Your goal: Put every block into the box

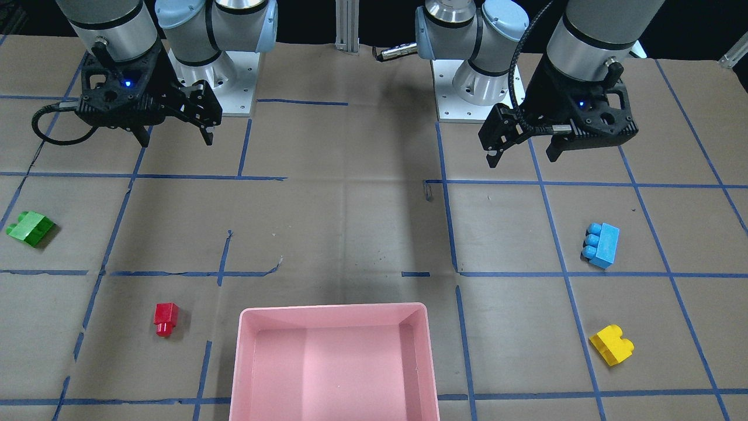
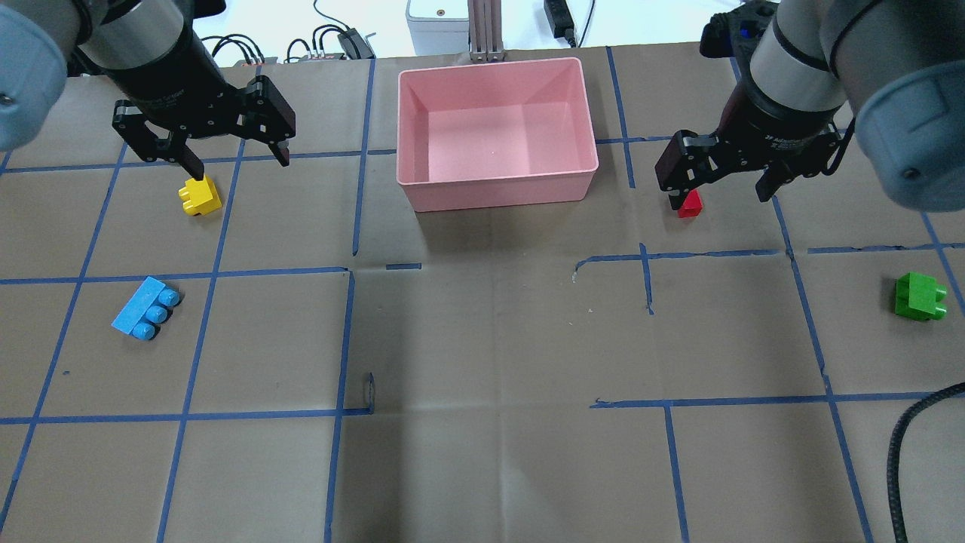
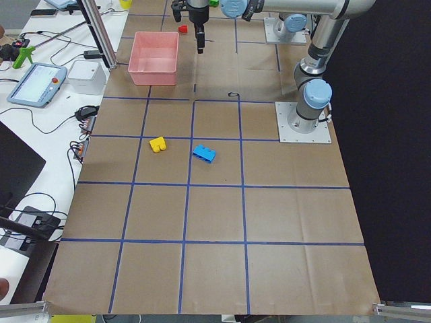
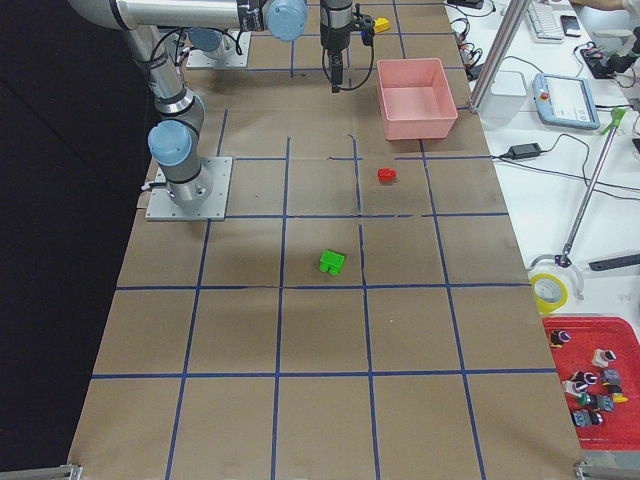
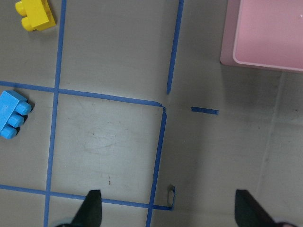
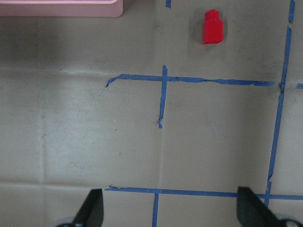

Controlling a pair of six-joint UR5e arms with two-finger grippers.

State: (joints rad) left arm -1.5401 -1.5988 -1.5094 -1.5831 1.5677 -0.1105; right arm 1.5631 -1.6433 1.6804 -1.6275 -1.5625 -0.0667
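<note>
The left fingers [image 1: 494,153] stand wide apart with nothing between them, and the right fingers [image 1: 207,133] are spread the same way, both pairs hanging above the tabletop [image 1: 362,234] near the robot's side.

There are four blocks and one box. The pink box [image 1: 333,318] sits at the middle of the far edge, its near end cut off by the frame in the front view. All four blocks lie on the tabletop outside it: the yellow block [image 1: 612,345] and the blue block [image 1: 602,245] on the robot's left, the red block [image 1: 165,318] and the green block [image 1: 30,228] on its right.

From over the robot's shoulders, one left finger overlaps the yellow block's edge and one right finger covers part of the red block, so contact cannot be judged there. The front view shows both pairs well apart from every block. Each wrist camera catches only two dark fingertips at its bottom edge. The left one sees yellow, blue and a box corner far ahead; the right one sees red ahead.
</note>
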